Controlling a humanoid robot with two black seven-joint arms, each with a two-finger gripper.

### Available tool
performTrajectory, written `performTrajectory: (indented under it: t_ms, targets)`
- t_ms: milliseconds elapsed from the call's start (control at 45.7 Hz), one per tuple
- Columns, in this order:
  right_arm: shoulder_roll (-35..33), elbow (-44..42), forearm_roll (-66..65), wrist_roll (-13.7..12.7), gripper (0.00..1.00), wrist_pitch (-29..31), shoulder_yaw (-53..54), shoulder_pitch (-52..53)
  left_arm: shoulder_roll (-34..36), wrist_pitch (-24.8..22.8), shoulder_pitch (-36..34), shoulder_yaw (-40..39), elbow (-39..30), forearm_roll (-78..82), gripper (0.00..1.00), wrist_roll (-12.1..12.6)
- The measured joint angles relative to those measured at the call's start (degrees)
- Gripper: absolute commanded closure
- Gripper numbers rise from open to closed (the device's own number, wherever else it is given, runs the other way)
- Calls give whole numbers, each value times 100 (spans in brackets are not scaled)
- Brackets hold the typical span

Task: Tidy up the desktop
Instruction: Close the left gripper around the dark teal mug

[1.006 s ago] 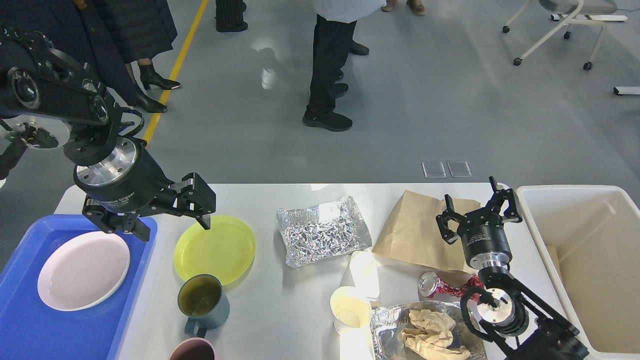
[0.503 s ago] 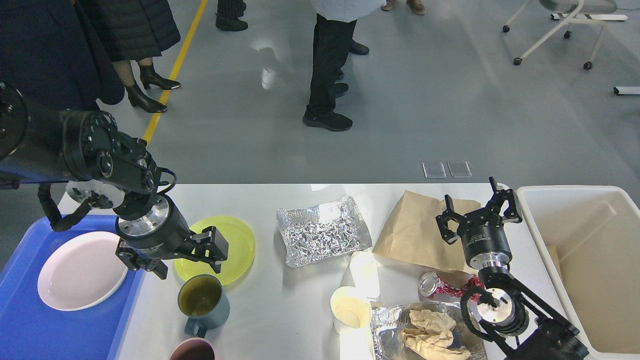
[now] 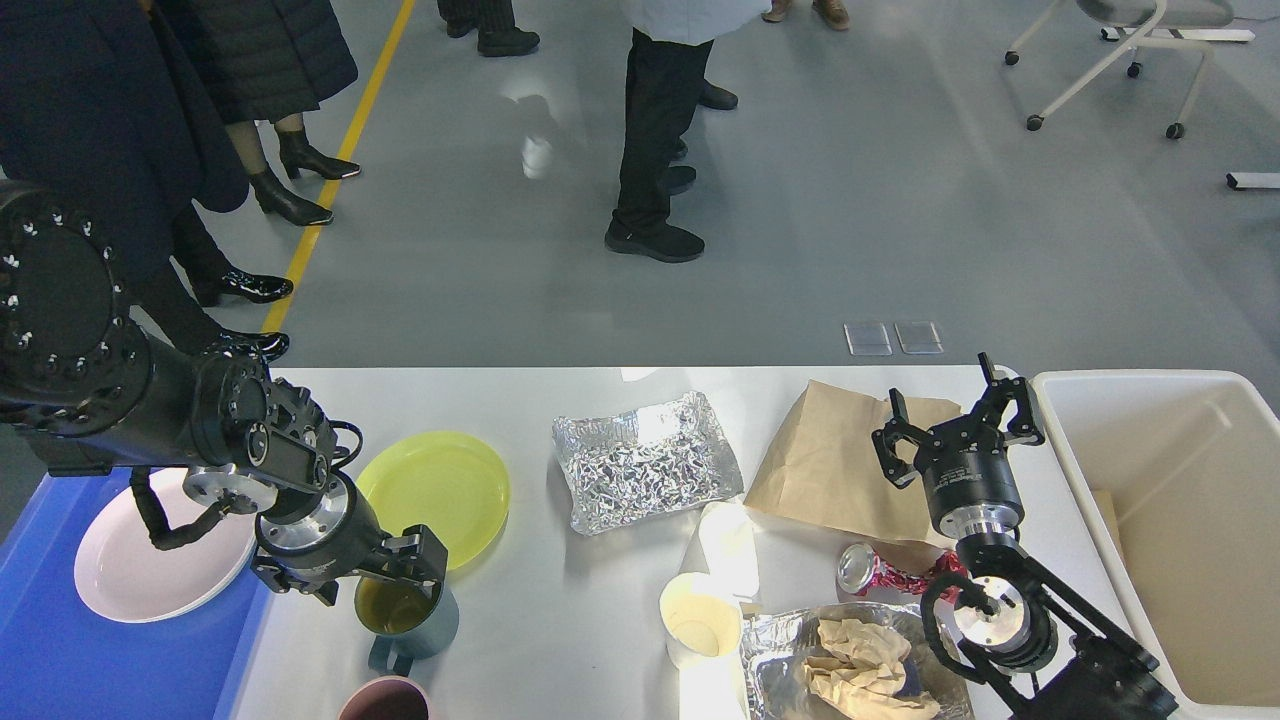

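- Left gripper (image 3: 352,578) spread wide at the rim of the grey-blue mug (image 3: 405,620); contact seemingly unclear
- Right gripper (image 3: 957,416) open above the crumpled brown paper bag (image 3: 830,470) on the white desktop (image 3: 560,620)

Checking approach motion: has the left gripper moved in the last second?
Yes. The left gripper has come down and toward the robot, from beside the far rim of the yellow plate to the rim of the grey mug.
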Motion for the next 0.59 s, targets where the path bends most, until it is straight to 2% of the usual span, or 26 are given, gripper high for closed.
performTrajectory:
  t_ms: [394, 525, 590]
  targets:
    - [0, 0, 0, 0, 0, 0, 0, 0, -113, 370, 756, -2, 535, -80, 8, -5]
    - [0, 0, 0, 0, 0, 0, 1, 0, -211, 614, 926, -29, 549, -84, 12, -12]
    - [0, 0, 0, 0, 0, 0, 1, 0, -201, 669, 930, -35, 553, -84, 21, -14]
